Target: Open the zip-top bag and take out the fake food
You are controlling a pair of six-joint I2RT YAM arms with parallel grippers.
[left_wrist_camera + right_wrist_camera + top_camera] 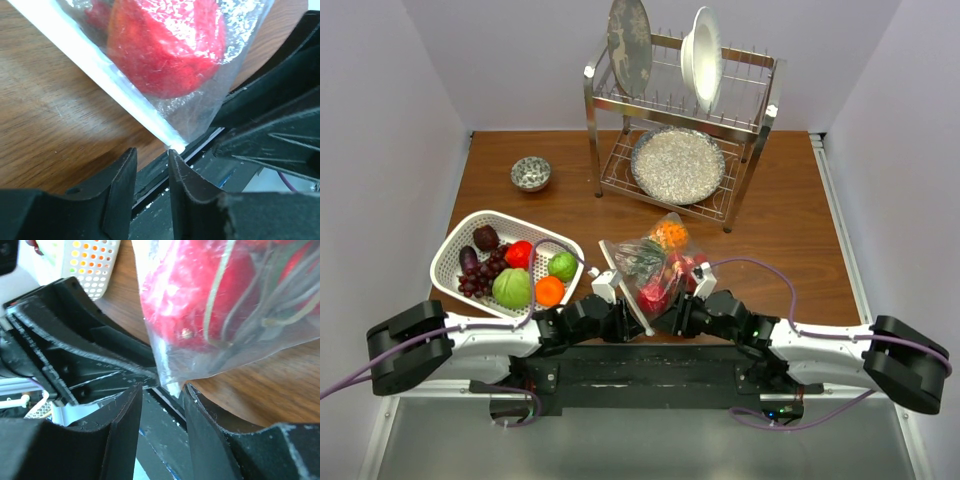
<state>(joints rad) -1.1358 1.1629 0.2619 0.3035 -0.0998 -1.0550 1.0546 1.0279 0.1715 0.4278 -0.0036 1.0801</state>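
Observation:
The clear zip-top bag (660, 262) lies on the wooden table in front of the arms, its white zip strip (100, 67) running along its left edge. Fake food shows inside it: a red piece (165, 45), also in the right wrist view (190, 295), an orange piece (670, 233) and green bits. My left gripper (150, 151) is open with a narrow gap, and the bag's near corner (176, 145) touches its right fingertip. My right gripper (161, 387) is open, and the same corner (172, 385) hangs between its fingertips. Both grippers meet at the bag's near end (650, 318).
A white slotted basket (455, 250) with several fake fruits stands to the left, also in the right wrist view (95, 265). A metal dish rack (680, 110) with plates stands at the back. A small bowl (530, 173) sits at the back left.

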